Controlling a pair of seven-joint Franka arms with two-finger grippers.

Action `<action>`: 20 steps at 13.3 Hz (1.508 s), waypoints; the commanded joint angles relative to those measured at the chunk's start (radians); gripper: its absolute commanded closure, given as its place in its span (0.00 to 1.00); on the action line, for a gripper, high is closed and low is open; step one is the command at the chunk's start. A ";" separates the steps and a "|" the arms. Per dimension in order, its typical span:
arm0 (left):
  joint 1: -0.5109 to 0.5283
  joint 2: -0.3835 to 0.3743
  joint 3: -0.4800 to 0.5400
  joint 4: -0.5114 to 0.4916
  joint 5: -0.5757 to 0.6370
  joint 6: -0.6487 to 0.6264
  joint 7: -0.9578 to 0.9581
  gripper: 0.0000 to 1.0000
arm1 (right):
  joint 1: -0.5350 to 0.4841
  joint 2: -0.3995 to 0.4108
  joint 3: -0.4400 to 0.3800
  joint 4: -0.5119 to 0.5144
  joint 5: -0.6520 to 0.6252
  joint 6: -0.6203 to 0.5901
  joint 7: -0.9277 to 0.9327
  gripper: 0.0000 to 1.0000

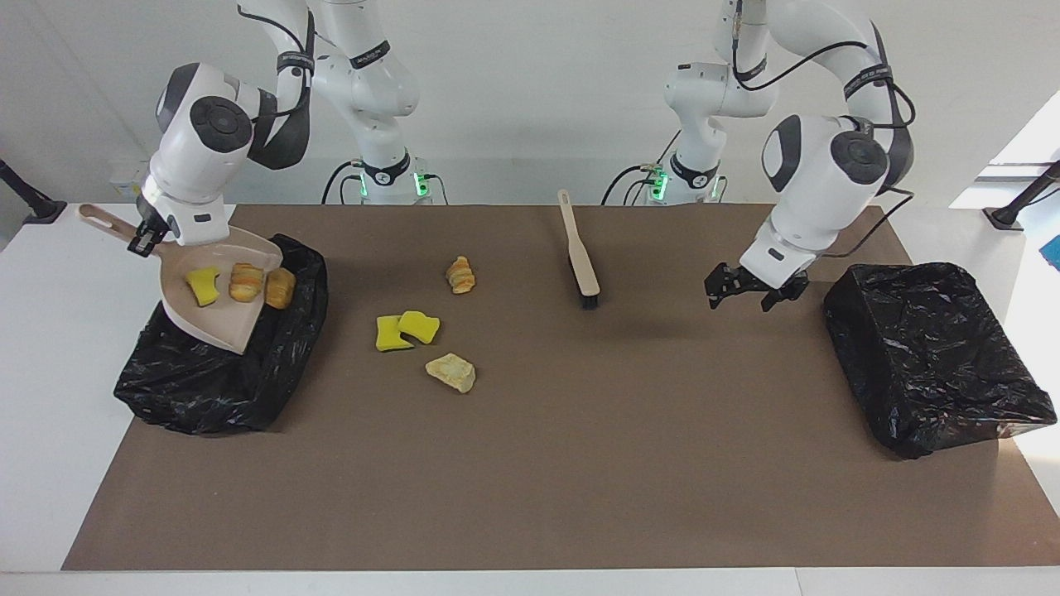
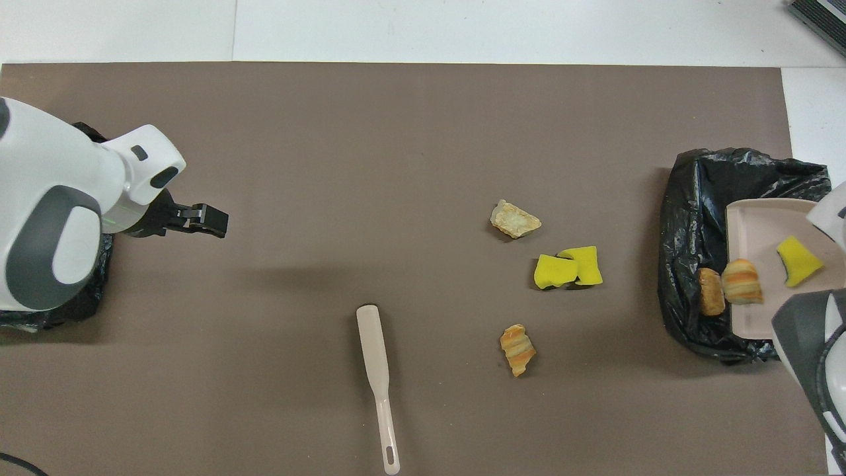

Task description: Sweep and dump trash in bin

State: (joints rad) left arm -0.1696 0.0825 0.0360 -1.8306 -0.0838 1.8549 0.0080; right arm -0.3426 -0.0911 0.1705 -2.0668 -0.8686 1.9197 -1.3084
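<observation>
The dustpan point(image 1: 217, 290) is held by its handle in the right end effector point(image 1: 147, 240) and is tilted over the black-lined bin point(image 1: 219, 372) at the right arm's end of the tabletop point(image 1: 580, 463). Three pieces of trash point(image 1: 242, 281) are seen on the pan, the brown one at its lip. Four more pieces point(image 1: 407, 327) are left on the tabletop beside that bin. The brush point(image 1: 580, 257) lies flat, unheld. The left end effector point(image 1: 749, 290) is spread wide, empty, above the tabletop beside the second bin point(image 1: 932, 356).
</observation>
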 commanded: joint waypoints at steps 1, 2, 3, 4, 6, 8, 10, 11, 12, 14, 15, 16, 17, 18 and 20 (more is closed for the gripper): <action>0.050 -0.021 -0.010 0.089 0.019 -0.142 0.035 0.00 | -0.007 -0.012 0.003 -0.003 -0.049 -0.014 0.015 1.00; 0.055 -0.020 -0.010 0.150 0.022 -0.216 0.035 0.00 | -0.007 -0.012 0.003 -0.003 -0.059 -0.016 0.015 1.00; 0.056 -0.012 -0.010 0.203 0.038 -0.267 0.033 0.00 | -0.007 -0.010 0.004 0.004 -0.070 -0.036 0.014 1.00; 0.050 -0.007 -0.011 0.218 0.050 -0.273 0.029 0.00 | -0.006 -0.010 0.004 0.011 -0.084 -0.044 0.018 1.00; 0.048 -0.010 -0.011 0.215 0.073 -0.272 0.033 0.00 | 0.020 -0.001 0.006 0.024 -0.124 -0.056 0.014 1.00; 0.048 -0.023 -0.013 0.234 0.082 -0.275 0.032 0.00 | 0.045 -0.004 0.004 0.024 -0.173 -0.077 0.026 1.00; 0.048 -0.075 -0.016 0.232 0.076 -0.289 0.032 0.00 | 0.059 -0.010 0.006 0.017 -0.205 -0.082 0.037 1.00; 0.045 -0.076 -0.016 0.234 0.075 -0.287 0.024 0.00 | 0.085 -0.009 0.009 0.017 -0.236 -0.096 0.049 1.00; 0.056 -0.084 -0.011 0.209 0.070 -0.264 0.021 0.00 | 0.143 -0.007 0.008 0.019 -0.253 -0.157 0.088 1.00; 0.110 -0.089 -0.010 0.182 0.067 -0.226 0.027 0.00 | 0.166 -0.006 0.009 0.017 -0.271 -0.214 0.122 1.00; 0.116 -0.089 -0.011 0.183 0.067 -0.221 0.029 0.00 | 0.166 0.000 0.008 0.016 -0.273 -0.214 0.142 1.00; 0.120 -0.089 -0.010 0.182 0.067 -0.220 0.033 0.00 | 0.168 0.005 0.007 0.014 -0.273 -0.223 0.174 1.00; 0.121 -0.089 -0.010 0.182 0.067 -0.221 0.036 0.00 | 0.171 0.004 0.009 0.013 -0.273 -0.249 0.199 1.00; 0.119 -0.089 -0.010 0.182 0.067 -0.220 0.036 0.00 | 0.183 0.002 0.009 0.011 -0.273 -0.270 0.204 1.00; 0.119 -0.089 -0.010 0.182 0.067 -0.220 0.036 0.00 | 0.195 0.004 0.009 0.013 -0.274 -0.286 0.204 1.00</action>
State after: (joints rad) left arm -0.0558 0.0105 0.0307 -1.6232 -0.0246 1.6135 0.0385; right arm -0.1575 -0.0868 0.1759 -2.0499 -1.1066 1.6563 -1.1311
